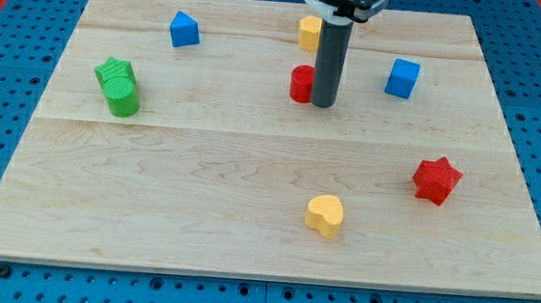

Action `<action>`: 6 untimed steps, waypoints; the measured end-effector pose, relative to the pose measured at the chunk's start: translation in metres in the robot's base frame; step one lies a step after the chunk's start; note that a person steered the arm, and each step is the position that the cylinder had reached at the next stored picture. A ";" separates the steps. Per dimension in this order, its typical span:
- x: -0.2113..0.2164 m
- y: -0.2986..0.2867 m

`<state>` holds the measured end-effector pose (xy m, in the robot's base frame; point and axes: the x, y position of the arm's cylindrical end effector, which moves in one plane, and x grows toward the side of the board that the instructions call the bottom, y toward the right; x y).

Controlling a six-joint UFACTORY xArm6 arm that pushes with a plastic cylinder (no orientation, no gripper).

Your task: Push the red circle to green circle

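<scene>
Near the middle of the table (248, 188), slightly toward twelve o'clock, our tip (323, 104) sits pressed against the red circle (301, 83), touching it from its three o'clock side. Our end effector is only a straight dark rod with no jaws, so it neither opens nor clenches and grasps nothing; it simply leans on the red circle's flank.

Looking from the red circle, we find the green circle (122, 96) far off toward nine o'clock, close to the table's edge on the view's left. A second green block (112, 70), whose shape we cannot make out well, touches the green circle at its eleven o'clock side.

At twelve o'clock from the red circle, just beyond it, stands a yellow block (308, 33), partly hidden by the rod, so we cannot tell its shape. A blue block (184, 30) with a peaked top lies at about ten o'clock, well apart. A blue cube (403, 78) sits at three o'clock from our tip, near but apart.

Toward the view's bottom, a yellow heart (324, 215) lies at six o'clock from the tip, and a red star (437, 179) rests at about four o'clock, well apart from everything else.
</scene>
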<state>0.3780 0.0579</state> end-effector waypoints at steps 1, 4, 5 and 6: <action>-0.022 0.007; -0.046 -0.036; -0.064 -0.036; -0.059 -0.053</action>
<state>0.3187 0.0044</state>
